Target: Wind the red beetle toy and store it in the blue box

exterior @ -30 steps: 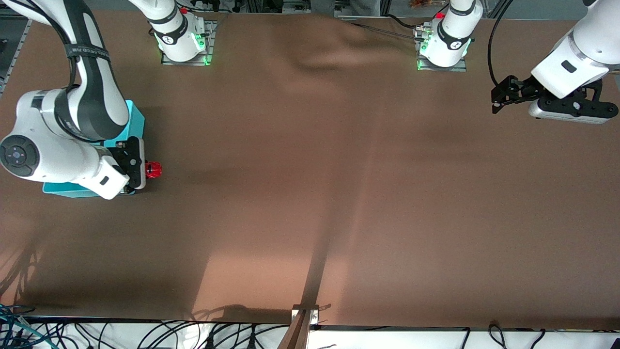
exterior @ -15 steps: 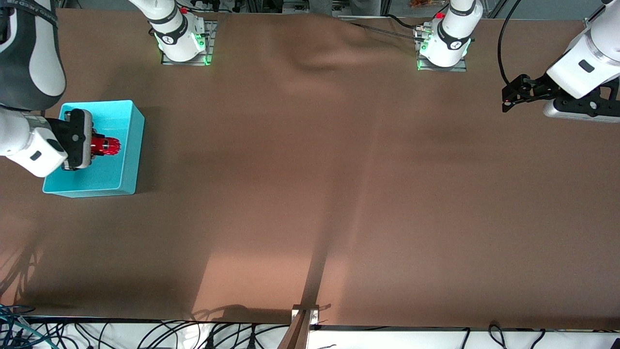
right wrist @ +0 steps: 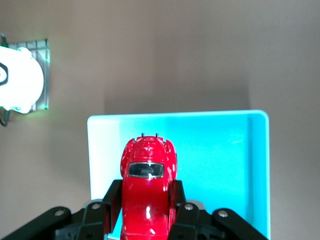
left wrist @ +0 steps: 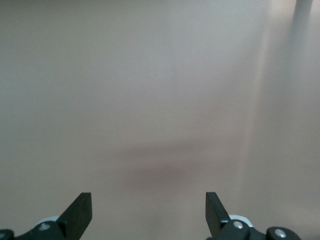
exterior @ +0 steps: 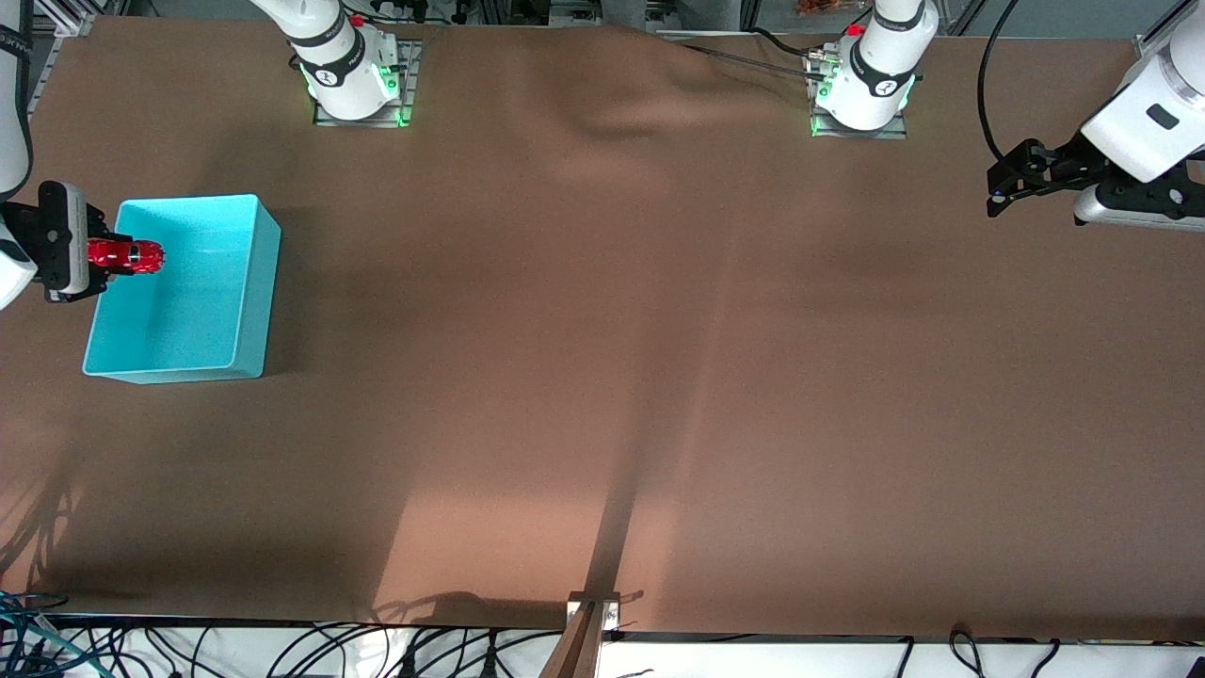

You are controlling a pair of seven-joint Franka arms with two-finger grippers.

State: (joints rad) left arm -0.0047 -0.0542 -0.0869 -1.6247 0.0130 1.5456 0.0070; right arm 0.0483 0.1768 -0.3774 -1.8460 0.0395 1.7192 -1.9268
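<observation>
The red beetle toy is held in my right gripper, which is shut on its sides. It hangs over the edge of the blue box at the right arm's end of the table. In the right wrist view the toy sits between the black fingers with the box open and empty beneath it. My left gripper is open and empty, raised over the bare table at the left arm's end; its fingertips show wide apart in the left wrist view.
The brown table cloth has a wrinkle near the arm bases. A metal bracket stands at the table's edge nearest the camera, with cables along that edge.
My right gripper has carried the toy from beside the box, across it, to its edge at the right arm's end. The left gripper has drifted slightly toward the table's end.
</observation>
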